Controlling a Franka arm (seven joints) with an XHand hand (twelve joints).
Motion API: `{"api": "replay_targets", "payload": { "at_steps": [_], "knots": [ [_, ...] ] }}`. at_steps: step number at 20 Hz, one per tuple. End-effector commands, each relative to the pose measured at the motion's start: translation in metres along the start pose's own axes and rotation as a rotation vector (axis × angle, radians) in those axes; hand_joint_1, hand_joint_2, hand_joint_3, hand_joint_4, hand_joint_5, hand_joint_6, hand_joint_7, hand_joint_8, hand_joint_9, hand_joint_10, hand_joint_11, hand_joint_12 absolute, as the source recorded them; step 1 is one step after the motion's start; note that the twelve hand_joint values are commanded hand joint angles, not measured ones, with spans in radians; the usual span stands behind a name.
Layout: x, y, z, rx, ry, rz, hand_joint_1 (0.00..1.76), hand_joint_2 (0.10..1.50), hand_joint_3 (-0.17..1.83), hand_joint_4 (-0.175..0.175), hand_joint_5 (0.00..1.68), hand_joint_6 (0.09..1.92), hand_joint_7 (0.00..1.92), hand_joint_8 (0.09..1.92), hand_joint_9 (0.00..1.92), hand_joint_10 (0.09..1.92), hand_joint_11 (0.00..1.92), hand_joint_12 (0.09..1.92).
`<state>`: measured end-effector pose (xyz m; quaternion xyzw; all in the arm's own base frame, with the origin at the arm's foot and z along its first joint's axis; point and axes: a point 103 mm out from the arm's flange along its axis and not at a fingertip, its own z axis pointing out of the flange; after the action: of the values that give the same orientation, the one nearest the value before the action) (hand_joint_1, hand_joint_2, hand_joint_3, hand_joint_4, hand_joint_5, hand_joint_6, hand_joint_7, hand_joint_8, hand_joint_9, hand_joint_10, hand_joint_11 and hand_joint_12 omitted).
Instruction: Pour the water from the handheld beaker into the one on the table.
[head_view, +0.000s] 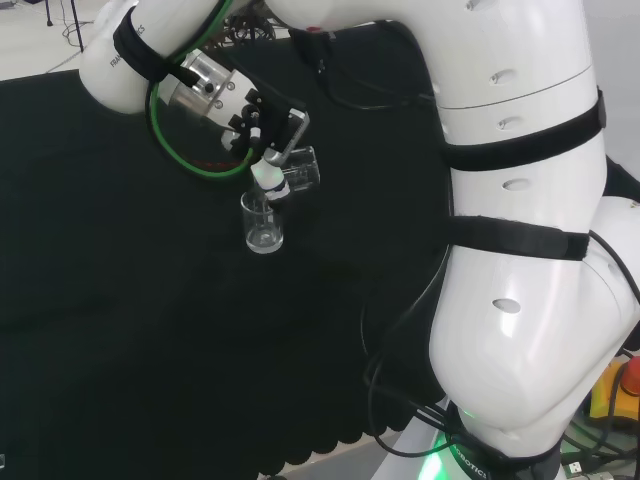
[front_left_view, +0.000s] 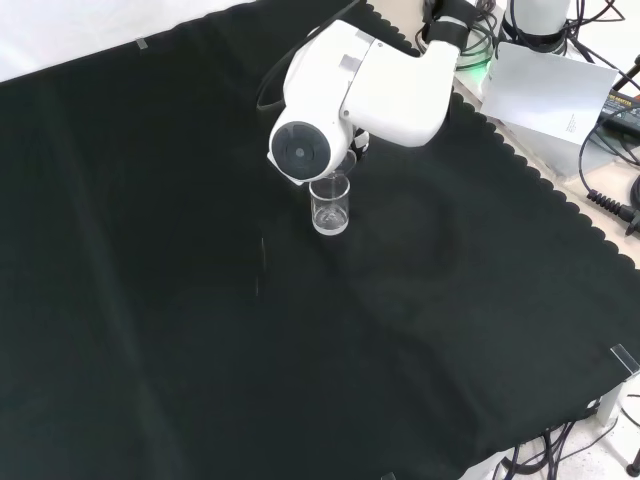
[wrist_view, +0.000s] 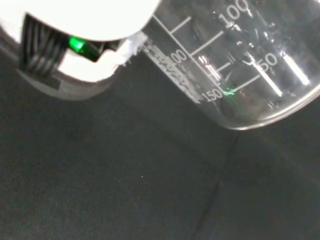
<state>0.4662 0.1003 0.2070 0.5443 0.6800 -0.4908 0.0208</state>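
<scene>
In the head view my hand (head_view: 262, 138) is shut on a clear glass beaker (head_view: 300, 170), which lies tipped almost on its side. Its mouth points down-left, just above the rim of a second clear beaker (head_view: 263, 225) standing upright on the black cloth. The front view has the standing beaker (front_left_view: 330, 205) right below the arm's white link with its round grey cap (front_left_view: 300, 150), which covers the hand. In the wrist view the held beaker (wrist_view: 240, 55) is close and tilted, its printed scale showing, beside a blurred white part of the hand (wrist_view: 75, 30). I cannot make out water levels.
The arm's big white links (head_view: 520, 250) stand at the head view's right. The cloth's scalloped edge (front_left_view: 545, 180) runs along the front view's right, with a white sheet (front_left_view: 545, 90) and cables beyond it. Open black cloth (front_left_view: 200, 330) lies around the standing beaker.
</scene>
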Motion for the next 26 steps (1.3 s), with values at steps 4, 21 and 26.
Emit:
{"api": "replay_targets", "payload": {
  "at_steps": [4, 21, 26],
  "knots": [
    [0.015, -0.008, -0.019, 0.033, -0.038, 0.017, 1.43, 0.64, 0.55, -0.175, 1.42, 0.31, 1.37, 0.45, 1.63, 0.09, 1.44, 0.54],
    [-0.003, -0.003, -0.002, -0.012, 0.039, 0.002, 1.43, 0.64, 0.55, -0.175, 1.42, 0.31, 1.37, 0.45, 1.63, 0.09, 1.44, 0.54],
    [-0.013, -0.004, 0.007, -0.119, 0.169, -0.024, 1.43, 0.64, 0.55, -0.175, 1.42, 0.31, 1.37, 0.45, 1.63, 0.09, 1.44, 0.54]
  ]
}}
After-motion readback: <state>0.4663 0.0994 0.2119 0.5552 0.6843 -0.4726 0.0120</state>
